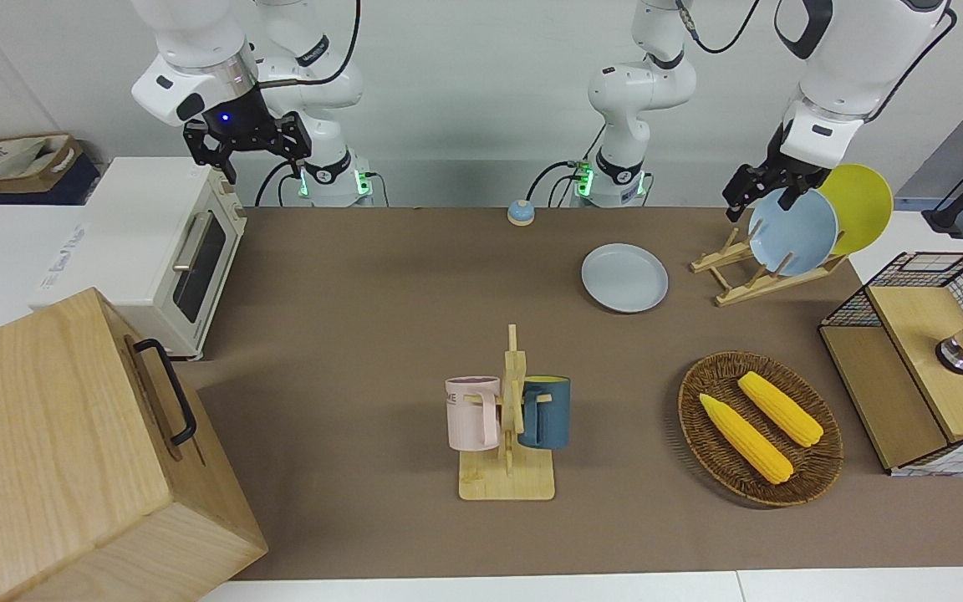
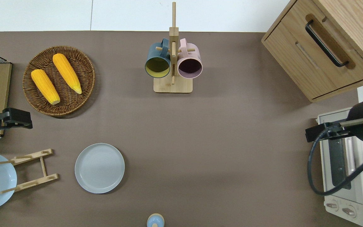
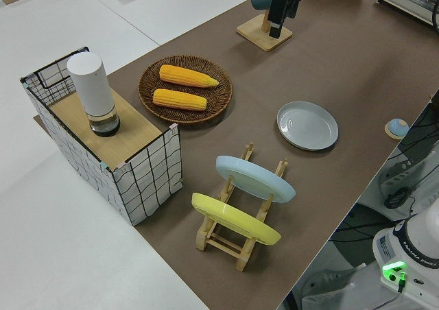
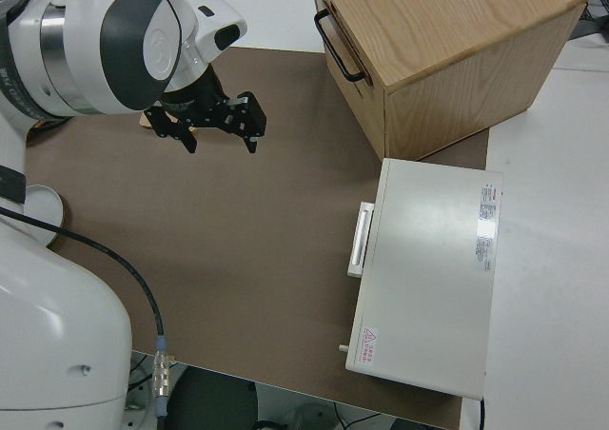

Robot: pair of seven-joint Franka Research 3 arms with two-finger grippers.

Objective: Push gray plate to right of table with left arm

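The gray plate lies flat on the brown table, beside the wooden plate rack on the side toward the right arm's end. It also shows in the overhead view and in the left side view. My left gripper is up in the air, open and empty. In the overhead view the left gripper is over the table between the corn basket and the plate rack, apart from the plate. My right gripper is parked and open.
The rack holds a sky-blue plate and a yellow plate. A wicker basket with two corn cobs, a mug tree with two mugs, a small bell, a toaster oven, a wooden box and a wire-sided box stand around.
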